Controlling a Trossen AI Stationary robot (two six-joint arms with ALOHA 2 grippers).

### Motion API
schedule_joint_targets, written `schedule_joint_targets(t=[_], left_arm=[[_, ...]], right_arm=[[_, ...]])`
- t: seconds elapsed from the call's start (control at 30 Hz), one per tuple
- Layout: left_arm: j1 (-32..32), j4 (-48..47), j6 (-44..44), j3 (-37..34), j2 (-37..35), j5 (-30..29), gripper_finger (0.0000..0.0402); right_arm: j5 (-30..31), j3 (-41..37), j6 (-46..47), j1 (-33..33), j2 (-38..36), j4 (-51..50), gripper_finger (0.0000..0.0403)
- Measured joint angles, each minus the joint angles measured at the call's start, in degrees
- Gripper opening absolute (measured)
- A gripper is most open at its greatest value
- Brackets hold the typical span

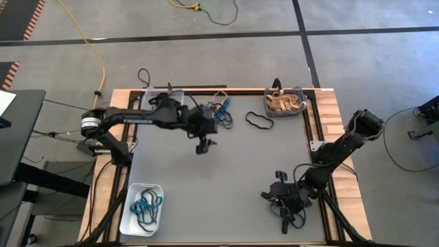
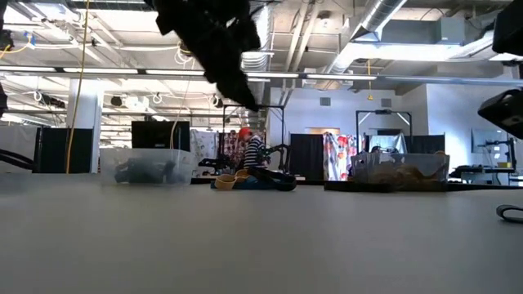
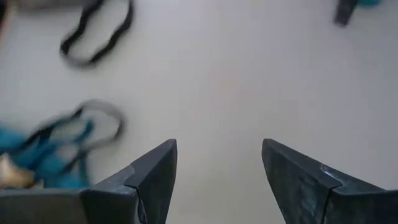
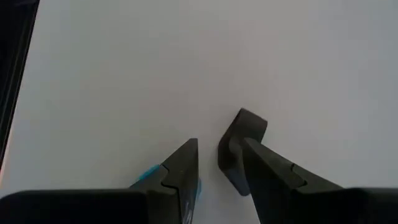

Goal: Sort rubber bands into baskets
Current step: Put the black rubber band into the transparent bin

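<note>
My left gripper hangs open over the table's middle with nothing between its fingers. A heap of teal and black rubber bands lies at the far side, and a single black band lies to its right. Three baskets show. The dark grey one holds tan bands, the white one holds teal bands, and the clear one holds dark bands. My right gripper is near the front right, its fingers part open over a dark band piece. My right gripper has a dark band-like piece below its two fingertips. The piece shows past the tips, on the table. A teal scrap shows beside one finger. The fingers do not hold it either. The fingers slant down.
A dark frame rail runs along the mat's right side, and the wooden table edge lies beyond it. The grey mat between the two grippers is bare. Cables hang at the table's left.
</note>
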Motion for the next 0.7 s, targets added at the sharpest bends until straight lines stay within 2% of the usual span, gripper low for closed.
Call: schedule_joint_targets(t=[0.1, 0.33, 0.57, 0.7], left_arm=[[-3.7, 1.9, 0.0, -0.2, 0.9, -2.0, 0.0226], [-9.3, 7.4, 0.2, -0.1, 6.9, -2.4, 0.0226], [-11.1, 9.9, 0.2, -0.2, 15.7, -2.5, 0.0226], [-11.5, 12.1, -0.3, -0.2, 19.5, -2.5, 0.0226]], right_arm=[[-0.7, 0.0, 0.2, 0.2, 0.0, -0.9, 0.0153], [-0.8, 0.0, 0.1, 0.2, 0.8, -4.2, 0.0153], [-1.0, 0.0, -0.5, 0.1, 4.5, -2.9, 0.0151], [-0.9, 0.0, -1.7, 0.1, 4.7, -2.1, 0.0127]])
